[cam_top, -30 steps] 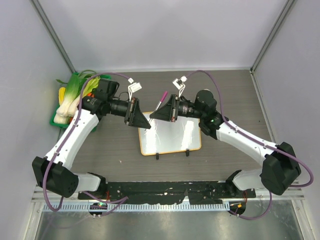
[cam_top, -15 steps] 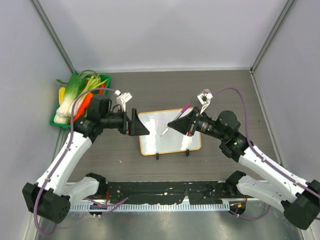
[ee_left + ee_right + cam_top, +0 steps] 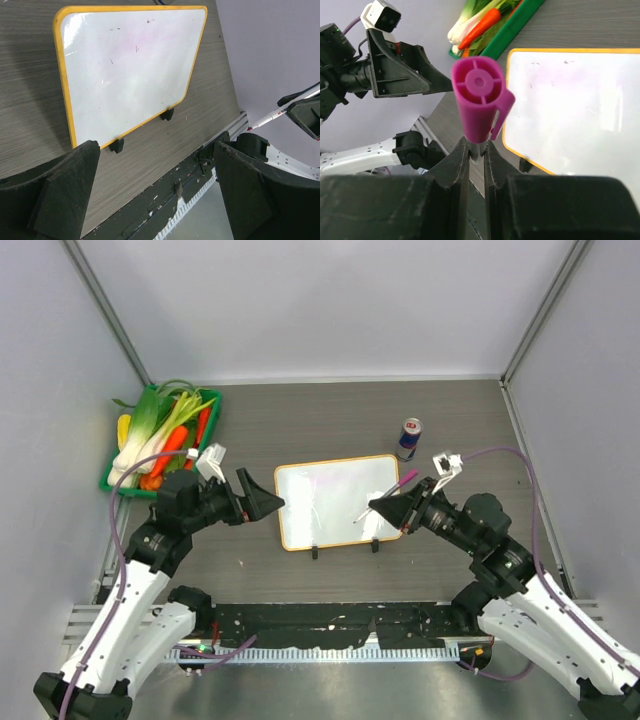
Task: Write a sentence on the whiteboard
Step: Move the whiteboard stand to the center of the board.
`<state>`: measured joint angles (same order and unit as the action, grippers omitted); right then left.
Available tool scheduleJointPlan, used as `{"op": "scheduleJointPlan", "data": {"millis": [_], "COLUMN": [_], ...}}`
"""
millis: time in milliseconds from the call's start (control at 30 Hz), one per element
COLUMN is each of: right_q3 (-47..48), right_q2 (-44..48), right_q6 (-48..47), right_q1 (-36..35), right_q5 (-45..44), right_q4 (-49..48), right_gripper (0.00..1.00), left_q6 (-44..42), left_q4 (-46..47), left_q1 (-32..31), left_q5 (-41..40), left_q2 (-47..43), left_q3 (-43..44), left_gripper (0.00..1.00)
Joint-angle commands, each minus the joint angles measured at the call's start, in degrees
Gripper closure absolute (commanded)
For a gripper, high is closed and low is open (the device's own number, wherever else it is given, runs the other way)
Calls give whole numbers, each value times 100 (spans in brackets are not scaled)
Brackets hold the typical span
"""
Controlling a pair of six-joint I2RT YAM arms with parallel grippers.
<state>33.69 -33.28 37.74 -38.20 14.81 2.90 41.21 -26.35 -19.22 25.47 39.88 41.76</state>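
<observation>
The whiteboard (image 3: 335,502) lies flat mid-table, orange-framed, with two black clip feet on its near edge. No sentence is in view on it, only a faint pink haze and a few specks (image 3: 130,70). My right gripper (image 3: 388,507) hovers over the board's right near corner. It is shut on a marker (image 3: 408,479) whose magenta cap end (image 3: 480,105) sticks up out of the fingers (image 3: 477,146). My left gripper (image 3: 262,494) stands open just left of the board, above the table, with nothing between its fingers (image 3: 156,150).
A green tray (image 3: 110,484) of leeks, carrots and other vegetables sits at the far left. A blue and silver can (image 3: 410,438) stands behind the board's right far corner. A black rail (image 3: 330,620) runs along the near table edge.
Both arms have drawn back toward their bases. The right one carried the marker with it. The left jaws have spread wider. The can has come into view.
</observation>
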Motion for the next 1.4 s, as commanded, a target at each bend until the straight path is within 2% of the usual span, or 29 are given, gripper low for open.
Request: {"op": "scheduleJointPlan", "data": {"millis": [0,133,367,633,1167,1367], "right_q3": [164,199,-64,-302,-311,-205], "right_q2": [567,972,1060,472,-477,-987], "right_q6": [-205,-249,-205,-390,-566,-697], "right_q1": [-39,-30,-39,-30,-30,-30], "right_q5": [-916,-1339,-1129,-936,-1015,-1033], "right_q4": [1140,1801,1645,942,10,-254], "right_gripper": [99,99,99,99,99,99], "left_q6": [28,-219,-315,-833,-1309,-1318], "left_q4": [192,-2,25,-538,-687,-705], "left_q1": [24,24,15,24,15,24], "left_q5": [-43,150,203,81,46,-112], "left_q2": [300,688,890,1232,2032,1866], "left_q3": [16,105,-36,227,526,491], "left_gripper": [0,0,0,0,0,0]}}
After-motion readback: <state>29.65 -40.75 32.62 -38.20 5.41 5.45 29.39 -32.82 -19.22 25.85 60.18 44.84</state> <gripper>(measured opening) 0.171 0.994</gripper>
